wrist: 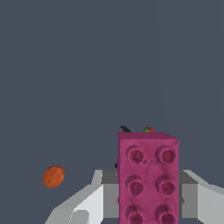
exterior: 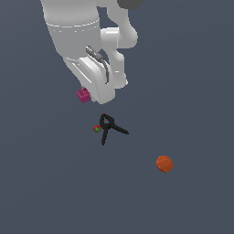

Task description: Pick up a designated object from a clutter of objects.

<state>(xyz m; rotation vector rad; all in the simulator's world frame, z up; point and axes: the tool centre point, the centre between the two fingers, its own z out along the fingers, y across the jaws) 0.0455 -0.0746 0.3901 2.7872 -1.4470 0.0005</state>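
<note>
While its fingers (wrist: 87, 205) flank the magenta brick (wrist: 148, 177) on both sides, the claw (exterior: 93, 97) pinches it, studs facing the wrist camera. On the tabletop (exterior: 192, 91) nearby lie a black clamp (exterior: 109, 128) touching a tiny red-green ball (exterior: 97, 129), and, well apart, an orange ball (exterior: 164, 163).

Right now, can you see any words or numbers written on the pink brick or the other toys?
No readable text anywhere: no words, numbers, labels or signs in either view.
Magenta brick: only round studs, no writing.
Black clamp: plain.
Orange ball: plain, just faint surface marks.
Tiny red-green ball: too small to show any mark.
Gripper and white arm: no brand or label visible.
</note>
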